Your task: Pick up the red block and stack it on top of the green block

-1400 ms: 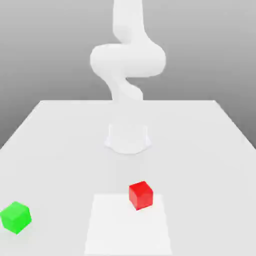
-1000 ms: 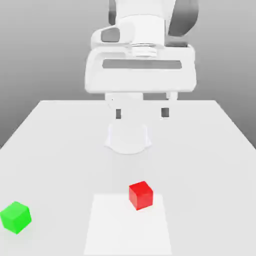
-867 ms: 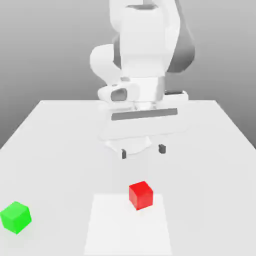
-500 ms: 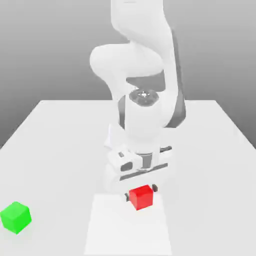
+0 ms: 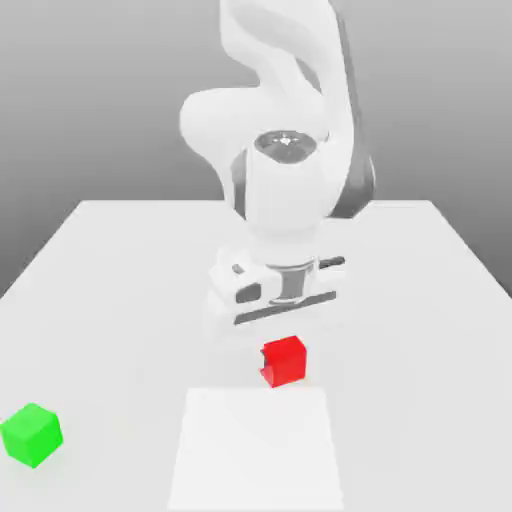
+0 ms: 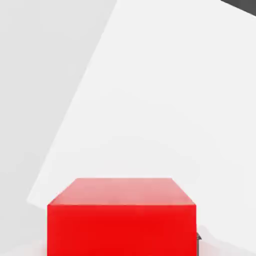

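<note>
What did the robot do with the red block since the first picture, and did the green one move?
The arm swung down over the red block, its pincer closed on it, and the block has now risen off the table, higher in the exterior view than before. The green block stayed where it was, near the exterior view's left edge, and so did the pale square patch.

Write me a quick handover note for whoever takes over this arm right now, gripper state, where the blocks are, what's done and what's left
Gripper: shut on the red block, which hangs clear of the table beneath the hand; the hand view shows the block close up against the pale surface below.
Green block: sits alone on the table near the exterior view's left front corner, well apart from the red one.
Done: red block grasped and raised.
Left: carry it over above the green block, lower it squarely on top, release, withdraw.
</note>
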`<move>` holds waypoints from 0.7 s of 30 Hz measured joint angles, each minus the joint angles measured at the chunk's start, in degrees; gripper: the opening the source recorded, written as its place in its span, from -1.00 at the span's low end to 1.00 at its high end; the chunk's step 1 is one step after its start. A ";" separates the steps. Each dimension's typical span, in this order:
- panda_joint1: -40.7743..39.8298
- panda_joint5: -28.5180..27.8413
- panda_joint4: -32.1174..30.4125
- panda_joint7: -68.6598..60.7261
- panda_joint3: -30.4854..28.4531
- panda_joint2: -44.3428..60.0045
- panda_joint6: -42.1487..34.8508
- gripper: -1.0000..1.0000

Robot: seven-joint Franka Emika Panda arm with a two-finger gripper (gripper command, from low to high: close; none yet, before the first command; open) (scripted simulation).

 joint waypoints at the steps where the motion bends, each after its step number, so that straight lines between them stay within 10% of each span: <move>1: -2.04 0.48 1.97 0.99 -1.07 0.95 -1.08 -1.00; 15: -21.73 8.03 23.94 10.03 -9.87 19.29 -5.19 -1.00; 16: -22.20 8.87 24.07 9.46 -9.31 20.80 -3.87 1.00; 21: -22.20 8.87 24.07 9.46 -9.31 20.80 -3.87 1.00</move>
